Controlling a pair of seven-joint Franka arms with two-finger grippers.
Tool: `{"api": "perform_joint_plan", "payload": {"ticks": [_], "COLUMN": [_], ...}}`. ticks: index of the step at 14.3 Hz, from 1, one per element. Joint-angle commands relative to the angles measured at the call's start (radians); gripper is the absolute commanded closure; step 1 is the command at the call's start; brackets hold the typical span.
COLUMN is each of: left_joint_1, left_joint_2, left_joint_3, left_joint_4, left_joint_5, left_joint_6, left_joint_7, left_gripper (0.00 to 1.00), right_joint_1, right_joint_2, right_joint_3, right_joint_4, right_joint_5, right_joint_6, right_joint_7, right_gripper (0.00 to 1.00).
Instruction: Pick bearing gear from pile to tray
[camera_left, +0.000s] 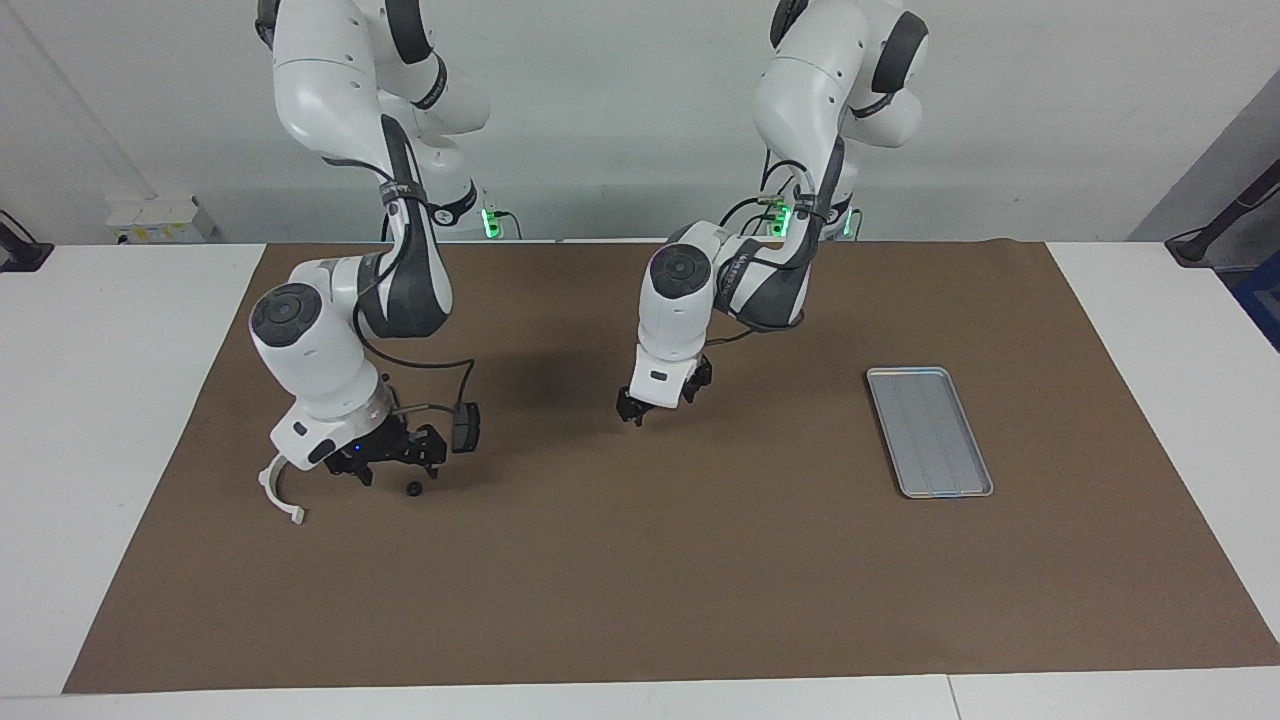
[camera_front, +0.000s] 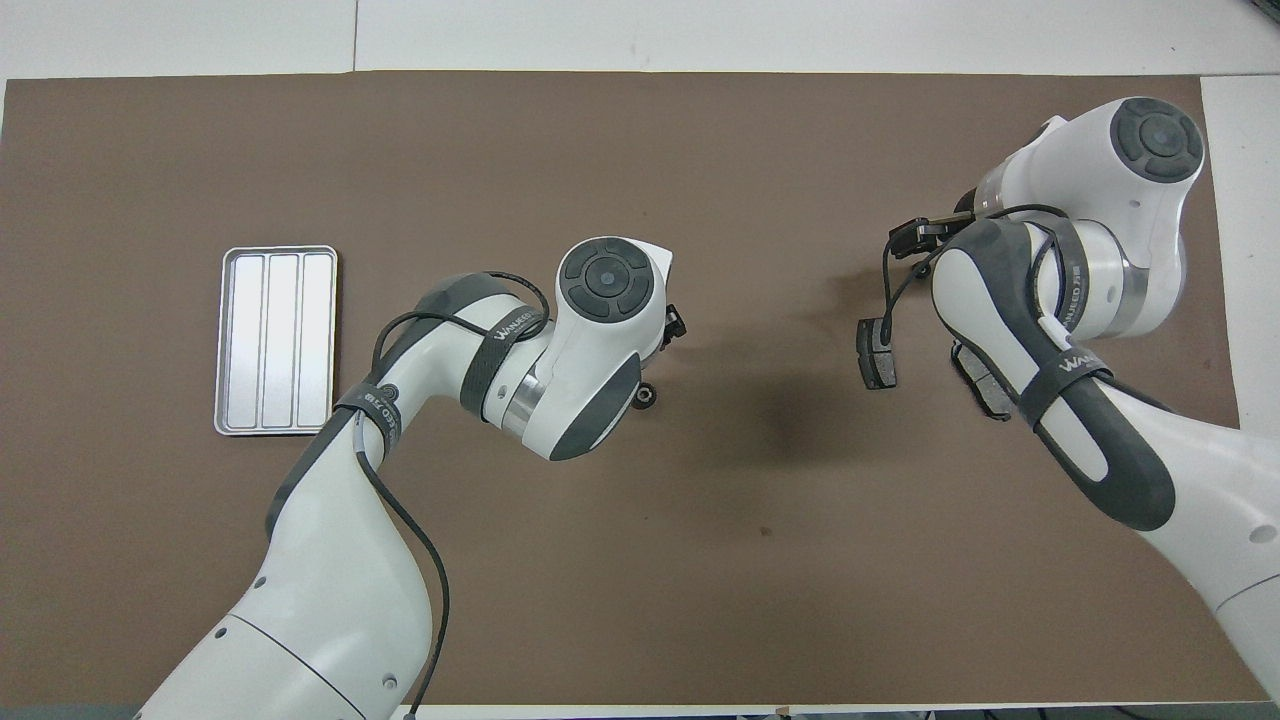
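Two pincers are working over the brown mat (camera_left: 700, 580), and both are mine. My left pincer (camera_left: 645, 408) is hanging low over the middle of the desk with its jaws spread wide and nothing between them. In the facing view it is covering the spot where the bearing gear (camera_front: 645, 397) is lying. From overhead, that small black round part is peeking out at the edge of my left wrist, flat on the mat. I cannot tell whether my fingertips are touching it.

My right pincer (camera_left: 392, 465) is hovering just above the mat toward the right arm's end of the desk, over the pile. Its jaws are standing fully apart too, and it is gripping nothing. A second small black round piece (camera_left: 412, 488) is sitting on the mat just beside its tips, a little farther from the robots. The white curved arc (camera_left: 280, 490) is lying beside this pincer, closer to the desk's right-arm edge, partly covered by my wrist. One dark grey brake pad (camera_left: 465, 427) is lying beside the pincer toward the middle of the desk. From overhead, another brake pad (camera_front: 985, 385) is showing partly under my right forearm.

Well apart from both pincers, the silver-grey tray (camera_left: 930, 430) is lying flat on the mat toward the left arm's end of the desk, its ribbed floor carrying nothing.
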Motion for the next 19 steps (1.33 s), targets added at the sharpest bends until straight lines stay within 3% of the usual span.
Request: {"api": "perform_joint_plan", "payload": {"ticks": [1, 4, 13, 19], "left_joint_1": [-0.039, -0.062, -0.088, -0.079], "left_joint_2": [-0.027, -0.050, -0.059, -0.060], "left_joint_3": [0.016, 0.016, 0.017, 0.019], "left_joint_4": [-0.078, -0.161, -0.165, -0.168], "left_joint_5": [-0.023, -0.025, -0.024, -0.022], "left_joint_6": [0.086, 0.164, 0.123, 0.119], "left_joint_7": [-0.040, -0.095, -0.097, -0.086], "left_gripper": [0.00, 0.00, 0.00, 0.35], "right_joint_1": [-0.022, -0.030, -0.022, -0.005], "right_joint_2": [-0.002, 0.014, 0.031, 0.026], "right_joint_3": [0.009, 0.009, 0.009, 0.010], "right_joint_4": [-0.033, -0.044, -0.068, -0.071], "right_joint_5": [0.005, 0.003, 0.005, 0.005], "right_joint_6": [0.023, 0.049, 0.083, 0.067], "right_joint_7": [-0.041, -0.041, -0.044, -0.043], "right_gripper": [0.00, 0.00, 0.00, 0.29]}}
